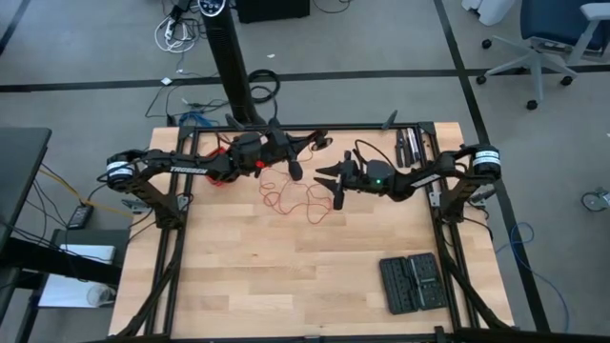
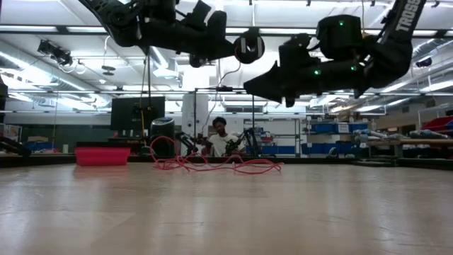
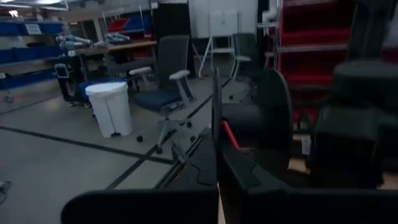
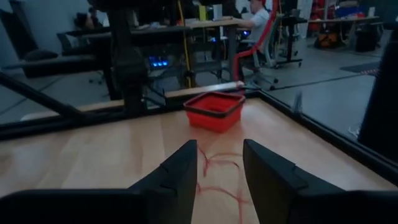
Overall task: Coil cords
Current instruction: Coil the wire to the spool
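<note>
Red wire (image 1: 297, 198) sprawls left-right, seemingly just under the open right gripper (image 1: 334, 186); left gripper (image 1: 291, 164) clenched, holding the wire.

Wooden table (image 1: 286, 276) with red wire (image 1: 295, 198), red box (image 4: 214, 111), black case (image 1: 411, 282).

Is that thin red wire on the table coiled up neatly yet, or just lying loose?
Loose. The red wire sprawls in irregular loops across the table, not gathered into a coil.
</note>
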